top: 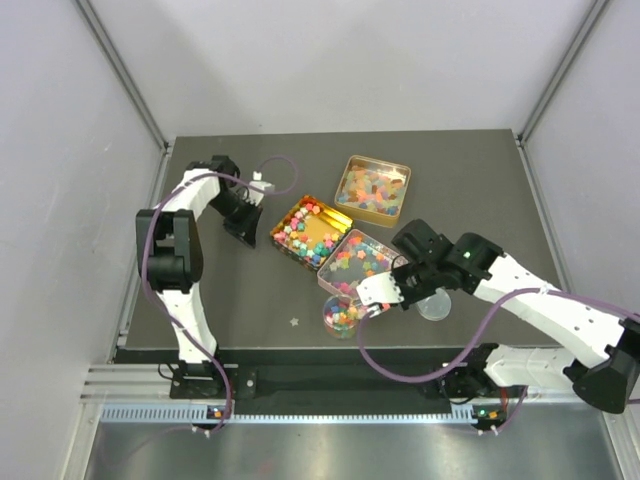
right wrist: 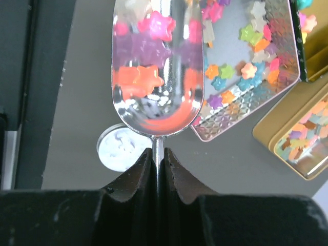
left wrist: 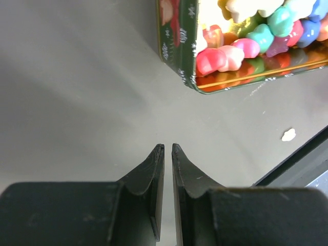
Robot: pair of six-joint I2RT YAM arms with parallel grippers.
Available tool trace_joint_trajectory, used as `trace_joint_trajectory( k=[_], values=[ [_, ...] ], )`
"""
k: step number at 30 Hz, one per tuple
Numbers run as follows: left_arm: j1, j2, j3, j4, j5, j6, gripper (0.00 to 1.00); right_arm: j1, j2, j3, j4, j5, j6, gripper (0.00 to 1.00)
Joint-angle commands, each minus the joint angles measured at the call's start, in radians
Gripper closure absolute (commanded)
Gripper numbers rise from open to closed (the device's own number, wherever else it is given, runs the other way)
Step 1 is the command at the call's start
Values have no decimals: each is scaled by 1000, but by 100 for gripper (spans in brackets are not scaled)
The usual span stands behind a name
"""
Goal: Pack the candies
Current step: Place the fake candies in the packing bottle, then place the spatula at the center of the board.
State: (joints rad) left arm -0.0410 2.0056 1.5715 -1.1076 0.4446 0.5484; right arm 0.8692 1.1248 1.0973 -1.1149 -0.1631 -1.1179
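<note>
Right wrist: right gripper [right wrist: 158, 154] pinches scoop [right wrist: 159, 115] stem, candies [right wrist: 134, 81] aboard — next, likely tipping over jar [top: 343, 318], lower centre.

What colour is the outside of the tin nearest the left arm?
Tin wall is dark green with white specks; left wrist view.

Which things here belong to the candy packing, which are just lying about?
In play: scoop in right gripper, candies, gold tin, green tin, silver tin, small jar.
Lying about: round lid, stray star, idle left gripper.
</note>
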Motion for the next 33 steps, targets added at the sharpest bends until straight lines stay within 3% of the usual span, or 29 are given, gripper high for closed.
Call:
trace_joint_trajectory(
  k=[1,13,20,24,27,30,33],
  values=[
    [6,-88,-31,54,58,-5,84,37,46,88,-17,96,13,100],
    [33,-127,-88,81,108,33,84,145,176,239,-105,252,29,100],
    [33,-162,-61,54,131,27,84,128,193,332,-154,336,81,100],
    [33,-240,-70,112,75,-95,84,-85,150,267,-91,275,157,100],
    [35,-317,-175,188,63,-213,78,-424,109,147,13,166,243,100],
    [33,-408,-267,311,66,-333,69,-612,82,-46,127,77,283,100],
    [29,-412,-291,359,107,-395,49,-683,90,-153,255,63,303,100]
  ],
)
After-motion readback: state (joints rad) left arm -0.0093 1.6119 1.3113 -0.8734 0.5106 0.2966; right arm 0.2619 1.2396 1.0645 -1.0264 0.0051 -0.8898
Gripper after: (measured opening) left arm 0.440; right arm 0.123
